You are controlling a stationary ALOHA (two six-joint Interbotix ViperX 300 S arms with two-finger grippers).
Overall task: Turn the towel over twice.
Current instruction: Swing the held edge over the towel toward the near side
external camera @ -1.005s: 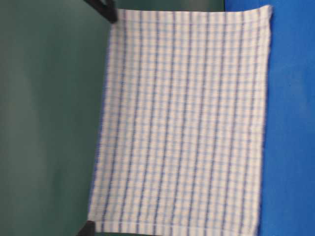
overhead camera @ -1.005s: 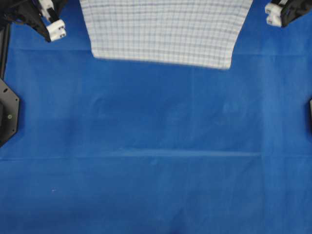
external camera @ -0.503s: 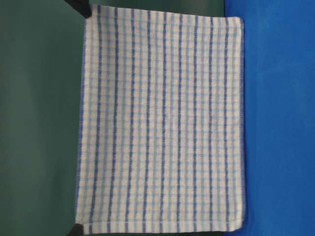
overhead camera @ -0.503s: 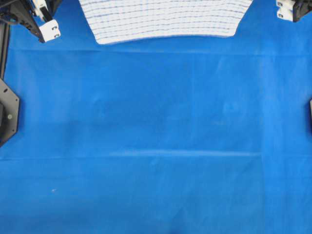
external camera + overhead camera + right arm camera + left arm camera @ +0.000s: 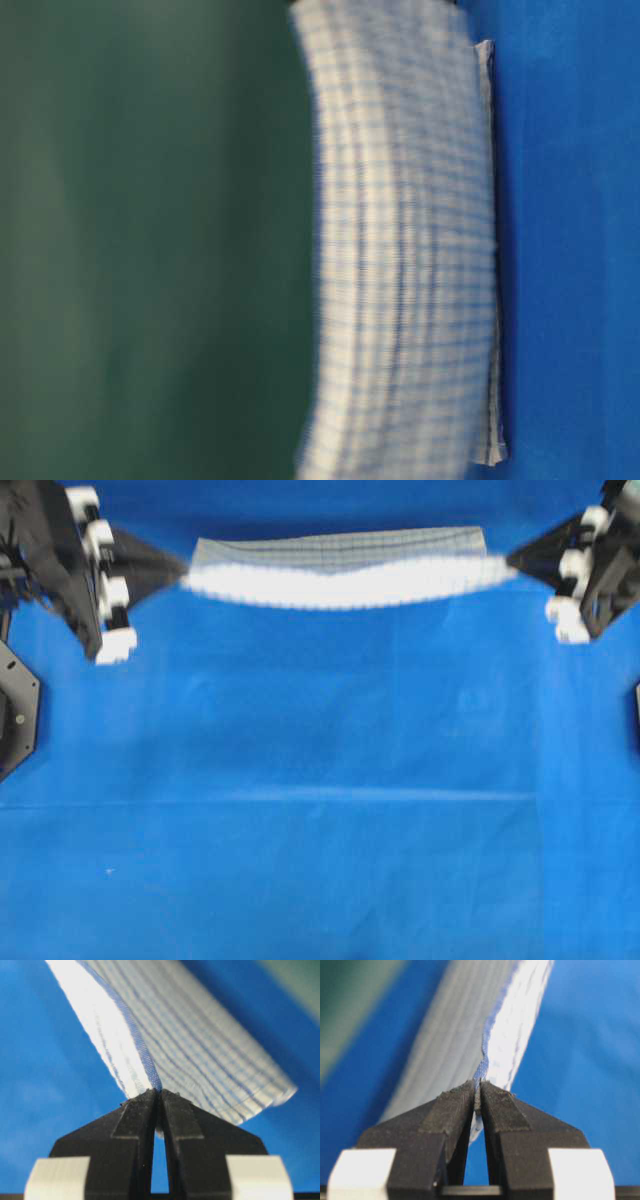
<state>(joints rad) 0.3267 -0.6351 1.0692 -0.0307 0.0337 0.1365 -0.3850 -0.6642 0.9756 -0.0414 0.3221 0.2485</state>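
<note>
The towel (image 5: 340, 565), white with thin blue stripes, hangs stretched between my two grippers near the far edge of the blue table covering (image 5: 320, 780); its lower part touches the covering. My left gripper (image 5: 183, 573) is shut on the towel's left corner (image 5: 481, 1067). My right gripper (image 5: 512, 568) is shut on its right corner (image 5: 152, 1080). In the left wrist view the jaws (image 5: 477, 1091) pinch the blue hem edge; the right wrist view shows the same at the jaws (image 5: 159, 1094). From table level the towel (image 5: 400, 250) looks blurred and bowed, its lower edge on the table.
Black mounts sit at the table's left edge (image 5: 15, 710) and right edge (image 5: 636, 715). The blue covering has a long crease (image 5: 380, 795) across the middle. A green wall (image 5: 150, 240) stands behind the table.
Both grippers have come down and toward the table's near side with the towel's top corners. The towel, hanging flat before, now sags and folds low over the covering.
</note>
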